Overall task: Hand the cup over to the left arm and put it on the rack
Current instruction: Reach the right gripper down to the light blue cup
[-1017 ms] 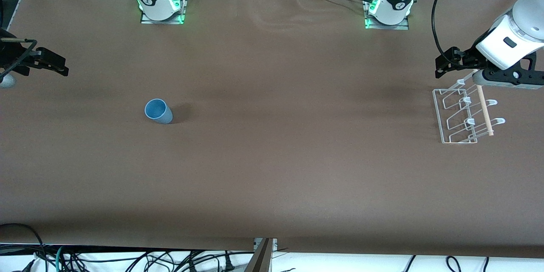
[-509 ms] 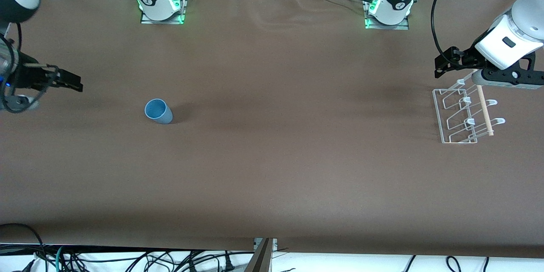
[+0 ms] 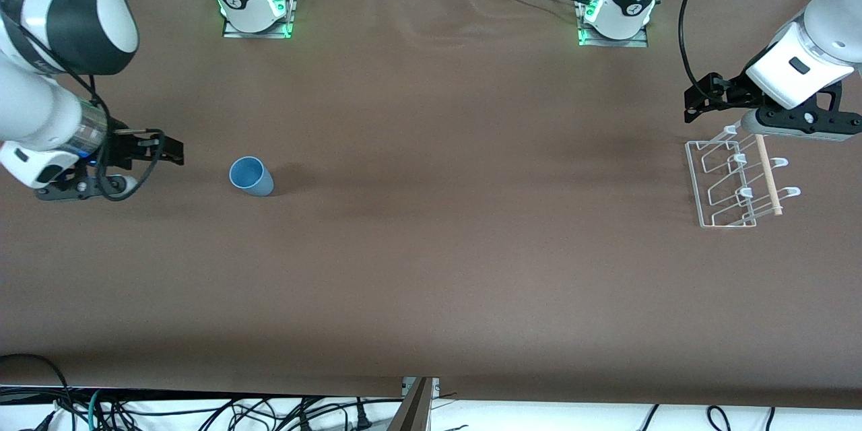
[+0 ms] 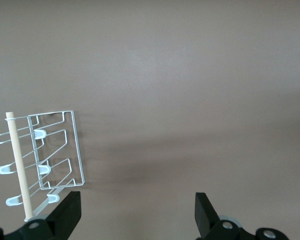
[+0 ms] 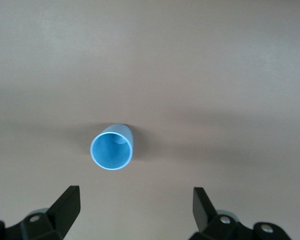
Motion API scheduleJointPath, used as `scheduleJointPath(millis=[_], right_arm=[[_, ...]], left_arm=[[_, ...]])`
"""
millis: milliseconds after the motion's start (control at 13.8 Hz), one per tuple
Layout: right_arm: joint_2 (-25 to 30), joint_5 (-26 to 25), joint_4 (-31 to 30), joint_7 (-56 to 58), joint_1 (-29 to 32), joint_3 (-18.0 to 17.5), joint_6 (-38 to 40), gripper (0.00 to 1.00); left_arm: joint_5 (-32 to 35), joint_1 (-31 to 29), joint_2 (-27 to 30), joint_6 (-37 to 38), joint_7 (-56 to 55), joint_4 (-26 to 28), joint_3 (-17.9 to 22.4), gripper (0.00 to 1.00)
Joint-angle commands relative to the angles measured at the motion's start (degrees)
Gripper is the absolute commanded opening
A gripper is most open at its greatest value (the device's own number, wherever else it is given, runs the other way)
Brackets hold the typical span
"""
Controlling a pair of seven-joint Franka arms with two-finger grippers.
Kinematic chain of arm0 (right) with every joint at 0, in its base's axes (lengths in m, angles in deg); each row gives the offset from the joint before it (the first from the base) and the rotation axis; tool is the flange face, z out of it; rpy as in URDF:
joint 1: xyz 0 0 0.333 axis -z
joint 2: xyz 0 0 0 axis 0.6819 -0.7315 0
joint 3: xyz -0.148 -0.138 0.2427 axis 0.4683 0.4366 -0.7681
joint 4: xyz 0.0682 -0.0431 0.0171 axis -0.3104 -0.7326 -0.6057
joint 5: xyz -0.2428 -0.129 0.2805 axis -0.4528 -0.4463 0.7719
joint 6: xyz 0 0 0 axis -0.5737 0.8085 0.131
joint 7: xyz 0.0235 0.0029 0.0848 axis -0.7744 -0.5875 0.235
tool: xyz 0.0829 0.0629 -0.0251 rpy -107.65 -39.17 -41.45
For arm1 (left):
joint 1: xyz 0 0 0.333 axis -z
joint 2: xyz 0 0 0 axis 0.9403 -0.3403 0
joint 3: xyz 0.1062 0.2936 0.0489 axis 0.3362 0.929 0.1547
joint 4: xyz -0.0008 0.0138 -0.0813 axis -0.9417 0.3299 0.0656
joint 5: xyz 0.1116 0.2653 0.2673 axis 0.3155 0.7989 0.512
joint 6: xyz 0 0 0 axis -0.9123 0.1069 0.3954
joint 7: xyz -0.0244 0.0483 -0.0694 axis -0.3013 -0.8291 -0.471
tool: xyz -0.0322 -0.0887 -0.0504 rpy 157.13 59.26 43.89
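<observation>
The light blue cup [image 3: 250, 176] stands upright on the brown table toward the right arm's end, its mouth up; it also shows in the right wrist view [image 5: 112, 146]. My right gripper [image 3: 174, 151] is open and empty, up over the table beside the cup, a short way from it. The white wire rack [image 3: 734, 182] with its wooden dowel [image 3: 768, 174] sits at the left arm's end; it also shows in the left wrist view [image 4: 45, 160]. My left gripper [image 3: 693, 104] is open and empty, over the table just beside the rack.
The two arm bases [image 3: 252, 3] [image 3: 616, 10] stand along the table's edge farthest from the camera. Cables [image 3: 202, 411] hang below the nearest table edge.
My right arm has swung in from the table's end toward the cup, its gripper now much closer to it. My left gripper has barely shifted by the rack.
</observation>
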Motion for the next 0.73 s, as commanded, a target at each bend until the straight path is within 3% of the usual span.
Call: scheduleJointPath(millis=[0,654], right_arm=[[0.9,0.8,-5.9,-3.3,0.7,-1.8,-4.8,1.0],[1.2,0.8,-22.7,-4.1,0.7,-2.1,-21.5,1.0]], left_arm=[[-0.7,0.0,0.0,1.0,1.2,-0.7,-0.1,1.0],[-0.7,0.0,0.0,1.1,1.3,-0.7,-0.2,1.0]])
